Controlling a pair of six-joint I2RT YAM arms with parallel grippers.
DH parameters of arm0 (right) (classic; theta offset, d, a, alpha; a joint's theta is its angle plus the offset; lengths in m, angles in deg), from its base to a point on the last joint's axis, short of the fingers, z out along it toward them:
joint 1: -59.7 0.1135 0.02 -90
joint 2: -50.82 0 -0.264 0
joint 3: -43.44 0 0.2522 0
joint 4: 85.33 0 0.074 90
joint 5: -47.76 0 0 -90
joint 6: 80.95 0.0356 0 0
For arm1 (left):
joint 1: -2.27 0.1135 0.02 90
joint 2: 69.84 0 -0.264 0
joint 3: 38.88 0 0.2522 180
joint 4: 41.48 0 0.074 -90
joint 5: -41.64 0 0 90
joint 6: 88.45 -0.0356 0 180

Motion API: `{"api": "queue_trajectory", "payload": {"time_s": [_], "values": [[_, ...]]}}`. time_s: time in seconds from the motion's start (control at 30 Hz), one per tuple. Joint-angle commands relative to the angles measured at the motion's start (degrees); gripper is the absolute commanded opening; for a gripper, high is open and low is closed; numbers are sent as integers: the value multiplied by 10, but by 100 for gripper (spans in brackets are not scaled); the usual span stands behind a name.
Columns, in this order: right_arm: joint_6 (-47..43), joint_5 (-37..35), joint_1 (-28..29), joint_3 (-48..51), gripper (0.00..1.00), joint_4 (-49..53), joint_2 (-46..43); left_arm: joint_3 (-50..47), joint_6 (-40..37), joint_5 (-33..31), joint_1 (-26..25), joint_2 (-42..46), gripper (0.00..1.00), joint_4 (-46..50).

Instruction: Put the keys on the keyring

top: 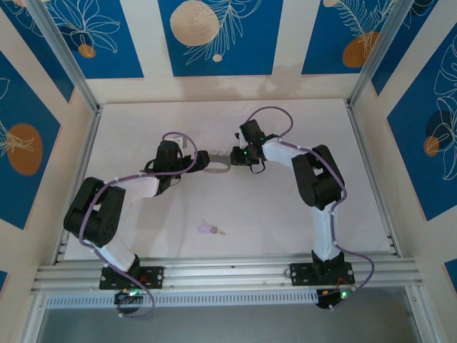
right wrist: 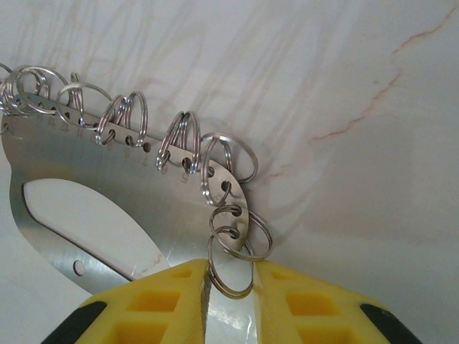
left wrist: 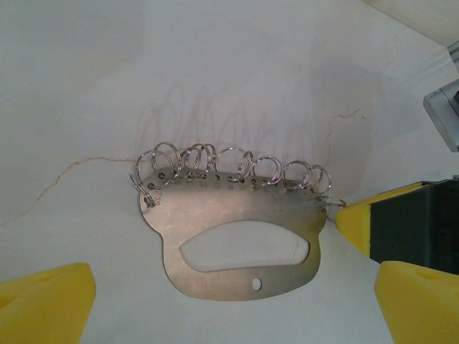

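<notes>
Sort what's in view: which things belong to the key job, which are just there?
Job: purple-headed key; ring plate; its end ring, between right gripper's closing fingers; open left gripper.
Just there: table; blue patterned wall panels; aluminium frame.

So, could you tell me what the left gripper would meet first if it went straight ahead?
Most likely the keyring plate, lying flat ahead of the open fingers of the left gripper, though depth is unclear.
</notes>
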Motion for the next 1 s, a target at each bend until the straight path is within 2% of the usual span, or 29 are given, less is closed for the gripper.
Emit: {"api": "queue_trajectory", "payload": {"time_s": [0.0,0.23,0.47,0.73,0.97], "values": [[-10,3,3,-23,22,9,14,3,9,15,-5,-11,100,-21],[-15,2,3,-32,17,13,20,0,12,18,-5,-14,100,-26],[-22,0,4,-28,0,24,11,-3,14,22,-5,-10,100,-27],[-25,-4,16,27,0,27,-45,-11,23,41,-6,10,100,-16],[-10,-8,36,135,0,19,-129,-33,22,62,-14,55,100,3]]}}
